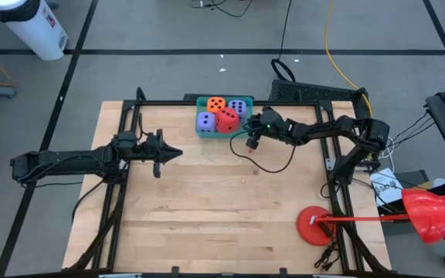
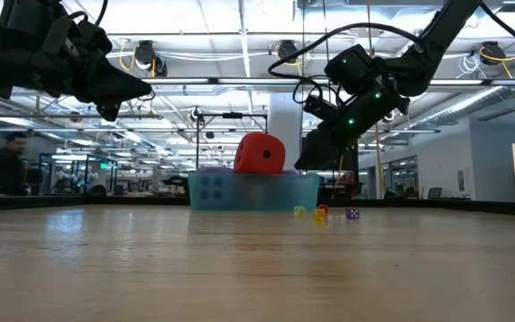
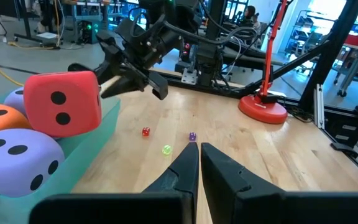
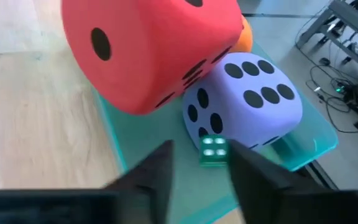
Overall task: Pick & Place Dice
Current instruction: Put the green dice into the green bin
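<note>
A pale wooden bench [image 1: 207, 201] in a workshop. At its twelve o'clock edge, a teal tray [image 1: 205, 131] holds four foam dice [image 1: 227, 119] — the right tool [image 4: 199, 163] releases a small green die [image 4: 214, 151] over it. Left tool [image 1: 178, 153] closed, empty.

The red die [image 4: 148, 50] carried black pips, and so did the two purple dice [image 1: 206, 120] [image 1: 238, 106] and the orange die [image 1: 216, 103], all sitting in a teal tray [image 1: 200, 132]. Between my dark fingers [image 4: 154, 171] was a tiny green die [image 4: 214, 151] with pale pips. On the light wood table [image 1: 207, 208] lay tiny red [image 3: 145, 131], yellow-green [image 3: 166, 149] and purple [image 3: 192, 136] dice, and a red round base [image 1: 315, 226] stood near its edge.
</note>
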Robot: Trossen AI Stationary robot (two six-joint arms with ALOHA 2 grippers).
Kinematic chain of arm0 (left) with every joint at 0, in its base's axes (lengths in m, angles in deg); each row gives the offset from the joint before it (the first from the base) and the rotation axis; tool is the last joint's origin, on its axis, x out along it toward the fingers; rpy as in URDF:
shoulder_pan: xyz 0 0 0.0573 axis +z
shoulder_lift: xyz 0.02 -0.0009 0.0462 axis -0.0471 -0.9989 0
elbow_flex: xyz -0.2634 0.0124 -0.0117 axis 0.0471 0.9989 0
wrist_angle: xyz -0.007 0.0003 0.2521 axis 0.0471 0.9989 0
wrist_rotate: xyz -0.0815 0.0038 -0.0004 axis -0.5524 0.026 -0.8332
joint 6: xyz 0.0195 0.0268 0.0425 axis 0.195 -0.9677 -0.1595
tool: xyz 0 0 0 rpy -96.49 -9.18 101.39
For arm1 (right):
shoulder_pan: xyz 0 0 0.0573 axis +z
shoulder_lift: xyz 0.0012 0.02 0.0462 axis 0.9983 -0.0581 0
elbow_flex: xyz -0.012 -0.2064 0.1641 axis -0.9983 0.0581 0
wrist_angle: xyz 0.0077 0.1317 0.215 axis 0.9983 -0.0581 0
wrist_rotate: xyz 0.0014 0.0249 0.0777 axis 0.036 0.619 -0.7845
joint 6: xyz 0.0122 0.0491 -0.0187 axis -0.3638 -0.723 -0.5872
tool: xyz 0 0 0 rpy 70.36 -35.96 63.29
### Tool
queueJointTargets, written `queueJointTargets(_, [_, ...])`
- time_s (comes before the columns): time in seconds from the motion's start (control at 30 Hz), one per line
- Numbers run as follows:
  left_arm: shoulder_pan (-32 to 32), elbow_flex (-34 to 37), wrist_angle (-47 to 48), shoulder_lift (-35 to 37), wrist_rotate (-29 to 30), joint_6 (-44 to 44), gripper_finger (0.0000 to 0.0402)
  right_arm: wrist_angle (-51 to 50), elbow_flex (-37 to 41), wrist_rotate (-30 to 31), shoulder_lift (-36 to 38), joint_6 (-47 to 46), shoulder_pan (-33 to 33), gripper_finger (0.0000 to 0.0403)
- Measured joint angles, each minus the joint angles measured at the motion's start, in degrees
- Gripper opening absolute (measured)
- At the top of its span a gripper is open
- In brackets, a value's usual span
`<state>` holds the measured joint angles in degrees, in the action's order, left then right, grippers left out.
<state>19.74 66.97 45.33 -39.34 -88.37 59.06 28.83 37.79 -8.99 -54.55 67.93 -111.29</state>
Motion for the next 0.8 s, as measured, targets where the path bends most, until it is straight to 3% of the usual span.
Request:
queueJointTargets(0.17, [0.0,0.0,0.0,0.0,0.0,0.0,0.0026,0.0,0.0,-0.9,0.0,-0.2,0.4,0.0293])
queueJointTargets(0.27, [0.0,0.0,0.0,0.0,0.0,0.0,0.0026,0.0,0.0,-1.3,0.0,-0.5,0.4,0.0341])
queueJointTargets(0.37, [0.0,0.0,0.4,0.0,0.1,0.0,0.0026,0.0,0.0,-3.8,0.0,-0.4,0.4,0.0345])
queueJointTargets(0.5, [0.0,0.0,2.0,0.0,2.7,3.4,0.0026,0.0,0.0,-8.3,0.0,1.1,0.4,0.0319])
queueJointTargets(0.8, [-3.2,-2.4,2.0,-4.8,11.8,8.7,0.0026,1.3,0.0,-8.3,0.0,5.0,0.8,0.0315])
